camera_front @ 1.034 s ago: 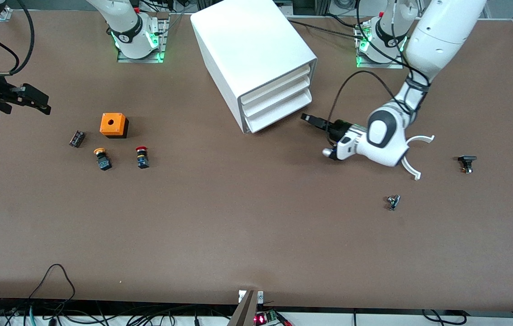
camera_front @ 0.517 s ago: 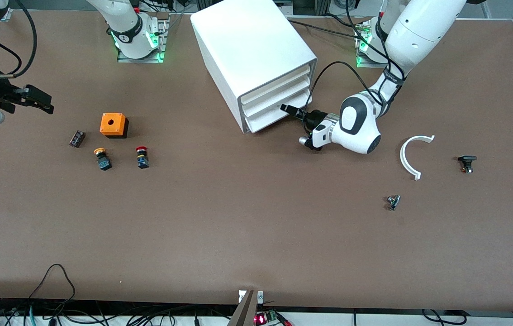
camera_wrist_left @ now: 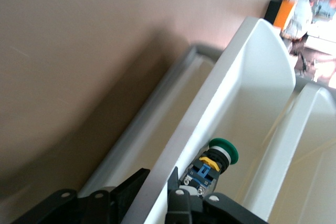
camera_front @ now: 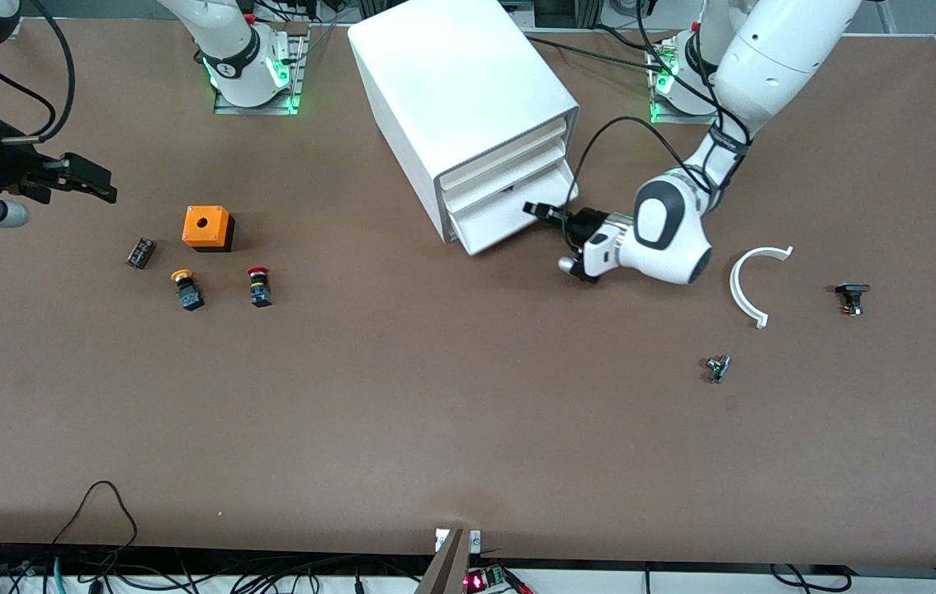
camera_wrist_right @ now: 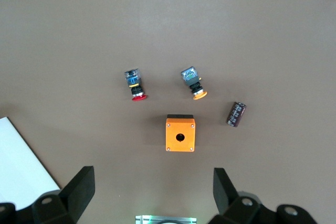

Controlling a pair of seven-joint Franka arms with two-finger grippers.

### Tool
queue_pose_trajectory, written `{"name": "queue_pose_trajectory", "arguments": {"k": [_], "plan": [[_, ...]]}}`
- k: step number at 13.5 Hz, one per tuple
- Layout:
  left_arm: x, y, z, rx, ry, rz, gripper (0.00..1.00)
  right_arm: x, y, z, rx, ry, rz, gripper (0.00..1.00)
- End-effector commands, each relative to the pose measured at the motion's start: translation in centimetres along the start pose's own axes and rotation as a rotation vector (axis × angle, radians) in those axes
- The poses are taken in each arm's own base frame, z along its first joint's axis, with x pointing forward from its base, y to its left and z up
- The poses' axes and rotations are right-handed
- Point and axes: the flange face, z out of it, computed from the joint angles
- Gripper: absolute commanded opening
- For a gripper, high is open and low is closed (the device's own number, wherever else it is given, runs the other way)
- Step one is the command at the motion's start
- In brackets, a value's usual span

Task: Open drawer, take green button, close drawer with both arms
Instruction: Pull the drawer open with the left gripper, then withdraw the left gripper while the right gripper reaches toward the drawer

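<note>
My left claw (camera_front: 536, 208) is pinched shut on the front lip of the lowest drawer (camera_front: 509, 216), barely pulled out. The green button (camera_wrist_left: 214, 162) lies inside, just past my fingers. Right claw (camera_front: 92, 181) waits spread wide above the tabletop (camera_front: 435, 396).

orange box (camera_front: 208, 228) with a hole on top, toward the right arm's end | dark cylinder (camera_front: 140, 252) just beside it | yellow-capped button (camera_front: 186, 291) and red-capped button (camera_front: 259, 286) nearer the camera | white curved piece (camera_front: 753, 285), small black part (camera_front: 851, 297), tiny metal part (camera_front: 716, 368) toward the left arm's end
</note>
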Motion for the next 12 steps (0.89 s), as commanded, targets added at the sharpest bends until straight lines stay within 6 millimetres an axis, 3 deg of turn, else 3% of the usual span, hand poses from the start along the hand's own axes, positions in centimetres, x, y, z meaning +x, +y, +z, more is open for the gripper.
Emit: {"name": "queue_pose_trajectory", "arguments": {"k": [1,2,3,6,7,10,11,12], "plan": [[2.1,-1.9,-6.6,0.065,0.174,-0.017,0.00,0.4,-1.5,0.8,0.010,-0.035,-0.040,1.00],[2.5,-1.8,-7.8,0.065,0.196,-0.012,0.00,0.5,-2.1,1.2,0.010,-0.042,-0.048,1.00],[2.4,-1.4,-8.5,0.066,0.211,-0.008,0.99,0.9,-2.2,1.9,0.009,-0.059,-0.049,1.00],[2.2,0.5,-11.2,0.069,0.263,0.015,1.00,1.7,-6.3,3.0,0.012,-0.056,-0.117,1.00],[2.0,1.2,-13.4,0.086,0.319,0.037,1.00,2.2,-8.5,3.3,0.007,-0.043,-0.154,1.00],[-1.0,4.7,-24.2,0.207,0.488,0.127,1.00,3.0,-14.8,3.4,0.041,-0.037,-0.252,1.00],[-2.3,5.4,-27.3,0.228,0.536,0.141,1.00,3.5,-16.3,3.6,0.048,-0.036,-0.279,1.00],[-3.3,6.5,-29.0,0.237,0.567,0.157,1.00,3.8,-17.9,3.8,0.047,-0.034,-0.323,1.00]]}}
